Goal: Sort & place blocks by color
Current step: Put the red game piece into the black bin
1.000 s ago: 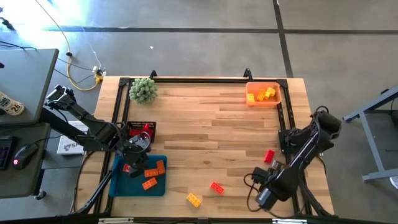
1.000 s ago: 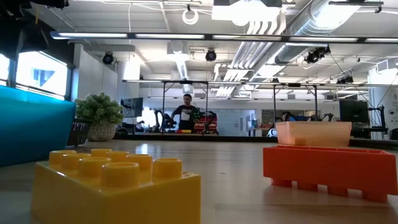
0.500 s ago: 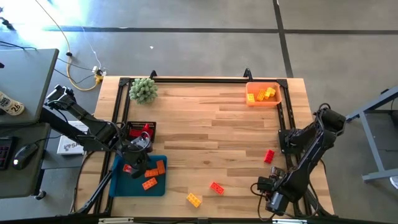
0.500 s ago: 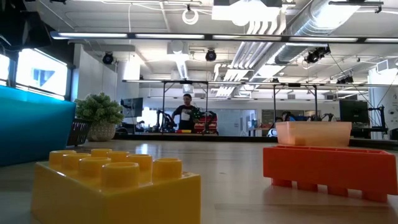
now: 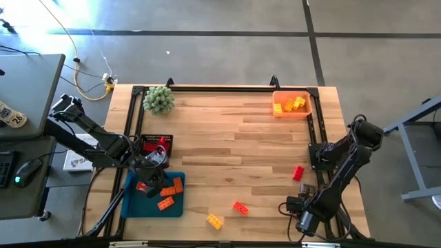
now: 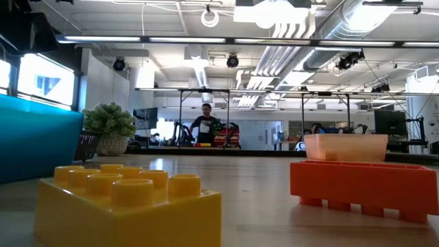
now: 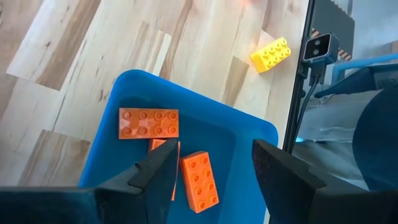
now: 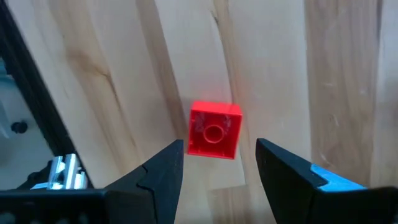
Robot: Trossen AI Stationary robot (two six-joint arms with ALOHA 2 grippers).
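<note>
Beyond right claw [image 8: 217, 168]: red block [image 8: 213, 130]'s underside.

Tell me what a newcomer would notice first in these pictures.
Most striking is the blue tray at the table's front left corner, holding orange bricks, with the left gripper open above it. Opposite, at the far right corner, an orange bin holds yellow bricks. Loose pieces lie on the bare wood: a red brick in front of the open right gripper, plus a yellow brick near the front edge.
</note>
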